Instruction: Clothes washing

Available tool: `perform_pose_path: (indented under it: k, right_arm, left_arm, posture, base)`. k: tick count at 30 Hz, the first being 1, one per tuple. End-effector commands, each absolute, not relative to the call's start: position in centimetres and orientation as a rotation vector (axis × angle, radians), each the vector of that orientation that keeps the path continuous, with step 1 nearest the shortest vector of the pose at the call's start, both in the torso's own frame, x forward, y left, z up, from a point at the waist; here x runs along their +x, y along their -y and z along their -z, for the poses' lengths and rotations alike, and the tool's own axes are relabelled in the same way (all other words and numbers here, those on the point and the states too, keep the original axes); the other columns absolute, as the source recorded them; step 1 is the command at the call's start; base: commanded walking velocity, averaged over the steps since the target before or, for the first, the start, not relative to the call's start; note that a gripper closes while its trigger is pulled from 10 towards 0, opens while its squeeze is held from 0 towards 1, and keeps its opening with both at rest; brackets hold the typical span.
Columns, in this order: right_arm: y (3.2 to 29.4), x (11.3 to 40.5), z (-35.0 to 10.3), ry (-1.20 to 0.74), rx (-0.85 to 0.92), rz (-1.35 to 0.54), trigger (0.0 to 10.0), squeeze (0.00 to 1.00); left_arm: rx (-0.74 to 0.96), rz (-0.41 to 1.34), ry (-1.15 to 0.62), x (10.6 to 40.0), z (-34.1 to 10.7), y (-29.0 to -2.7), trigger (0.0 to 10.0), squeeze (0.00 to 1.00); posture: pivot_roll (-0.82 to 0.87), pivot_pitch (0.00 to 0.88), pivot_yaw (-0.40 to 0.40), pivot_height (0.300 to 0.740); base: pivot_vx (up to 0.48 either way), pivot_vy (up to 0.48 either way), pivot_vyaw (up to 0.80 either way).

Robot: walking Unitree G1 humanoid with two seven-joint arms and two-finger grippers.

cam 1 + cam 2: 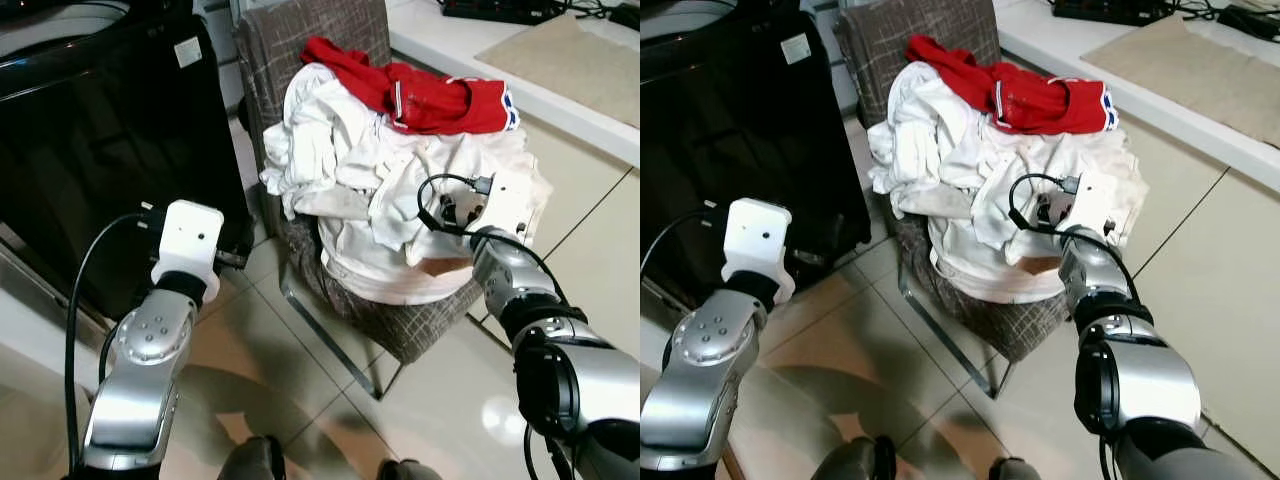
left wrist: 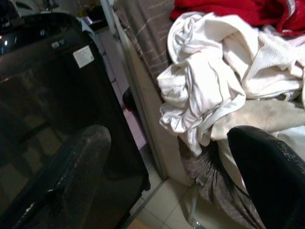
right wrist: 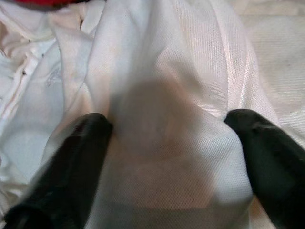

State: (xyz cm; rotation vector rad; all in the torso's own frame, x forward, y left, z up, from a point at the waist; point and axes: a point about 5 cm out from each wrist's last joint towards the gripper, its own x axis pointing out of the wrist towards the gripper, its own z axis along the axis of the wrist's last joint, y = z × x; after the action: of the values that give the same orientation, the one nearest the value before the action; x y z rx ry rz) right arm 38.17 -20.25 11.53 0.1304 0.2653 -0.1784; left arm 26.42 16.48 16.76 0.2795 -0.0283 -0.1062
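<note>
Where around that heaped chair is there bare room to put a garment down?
The chair seat is crowded: white clothes and a red garment cover it, with the right gripper open against the white cloth. Bare tiled floor lies between the chair and the black washing machine, where the left gripper is, and right of the chair. The beige mat looks free.

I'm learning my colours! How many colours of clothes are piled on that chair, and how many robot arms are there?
Red clothes: 1 colour, on top of the pile
White clothes: 1 colour, most of the pile on the chair
Clothes colours total: 2
Robot arms: 2, left gripper and right gripper
</note>
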Motion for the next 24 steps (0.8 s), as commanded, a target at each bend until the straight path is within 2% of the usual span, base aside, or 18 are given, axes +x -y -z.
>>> perform_pose_path:
  k: [1,7,24]
  right_arm:
    - [19.7,38.4,-11.6,-0.283,0.156,0.164,0.0,0.00]
    - [18.7,38.7,-12.0,-0.258,0.134,0.115,0.0,0.00]
    - [18.4,38.4,-11.3,-0.258,0.147,0.114,0.0,0.00]
  left_arm:
    - [0.282,0.084,0.023,26.2,-16.9,-16.6,10.0,0.00]
    - [0.279,0.080,0.023,26.3,-16.9,-16.2,10.0,0.00]
    - [0.281,0.101,0.014,26.9,-16.7,-15.4,10.0,0.00]
  posture:
    - [0.14,0.172,-0.003,0.740]
    - [0.13,0.166,-0.013,0.740]
    - [0.10,0.155,-0.002,0.740]
  base:
    - [0.000,0.000,0.00]
    - [0.000,0.000,0.00]
    - [0.000,0.000,0.00]
